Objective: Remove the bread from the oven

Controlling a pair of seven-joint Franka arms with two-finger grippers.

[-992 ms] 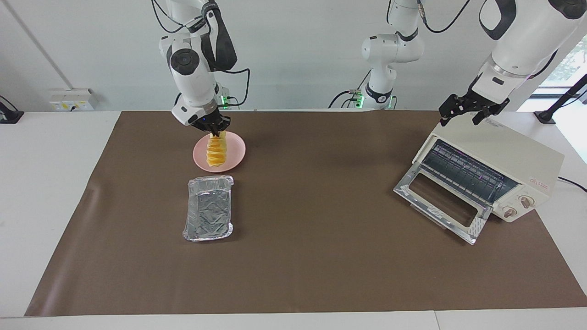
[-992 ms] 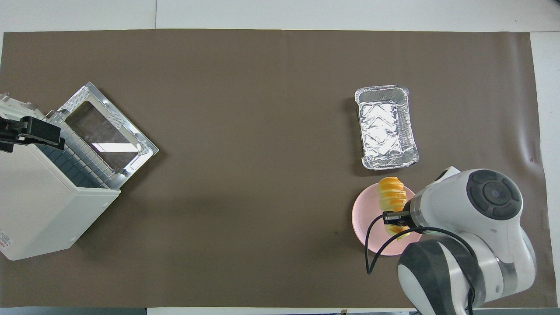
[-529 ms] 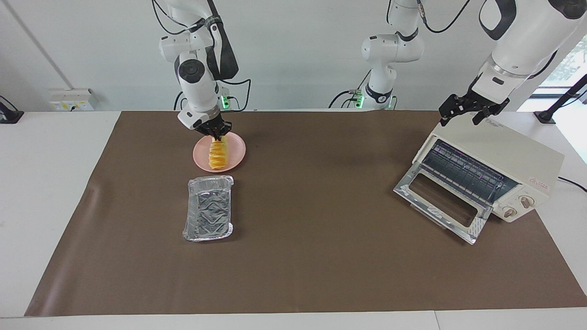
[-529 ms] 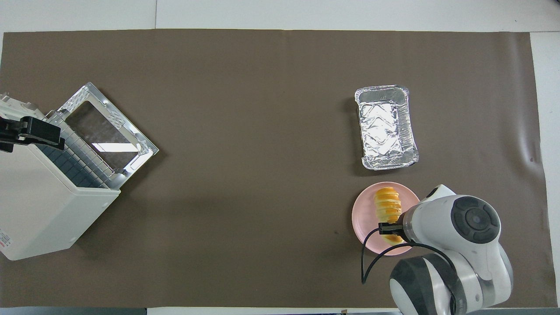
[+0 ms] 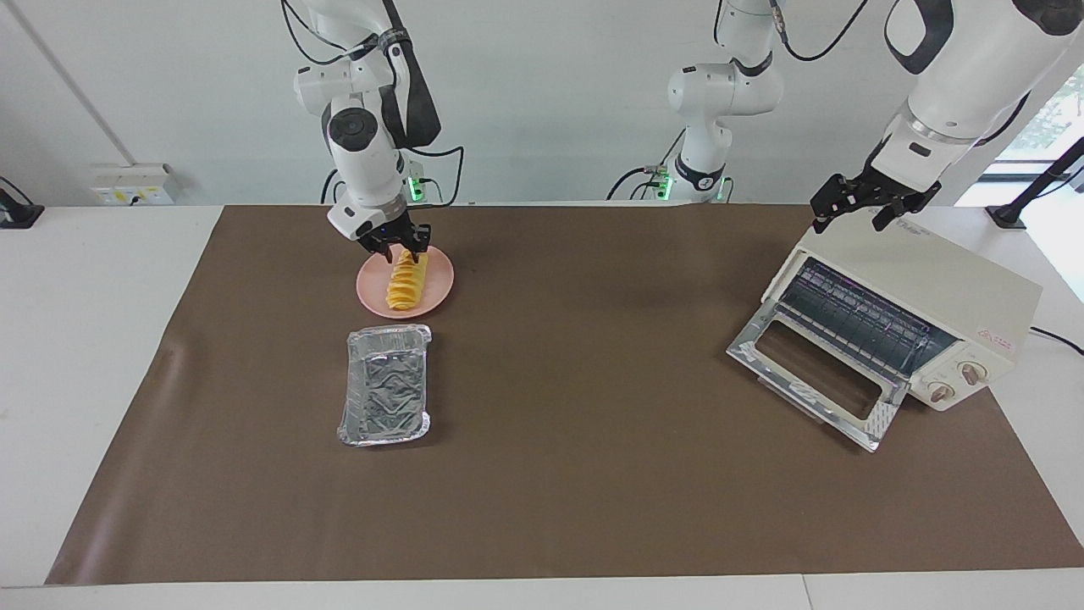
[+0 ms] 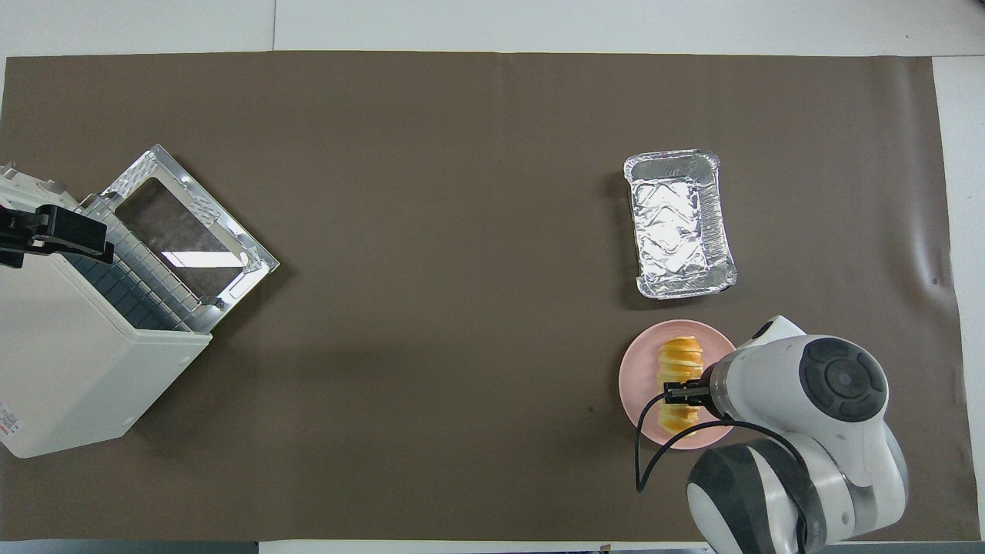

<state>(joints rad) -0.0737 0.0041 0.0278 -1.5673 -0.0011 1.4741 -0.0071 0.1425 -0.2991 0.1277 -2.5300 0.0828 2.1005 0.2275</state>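
The bread (image 5: 404, 283) lay on the pink plate (image 5: 434, 293), just nearer to the robots than the foil tray (image 5: 385, 386). The right gripper (image 5: 396, 244) hung over the bread's middle with its fingers apart, holding nothing. The left gripper (image 5: 865, 203) waited over the oven (image 5: 915, 315), fingers spread wide and empty. The oven door (image 5: 815, 371) hung open.

plain white wall (image 5: 550, 93), white table (image 5: 93, 339) under brown mat (image 5: 576, 474), bright window (image 5: 1046, 119).

One high camera faces the robots across the brown-covered bench (image 5: 593, 474); another looks steeply down; both share the whole benchtop.
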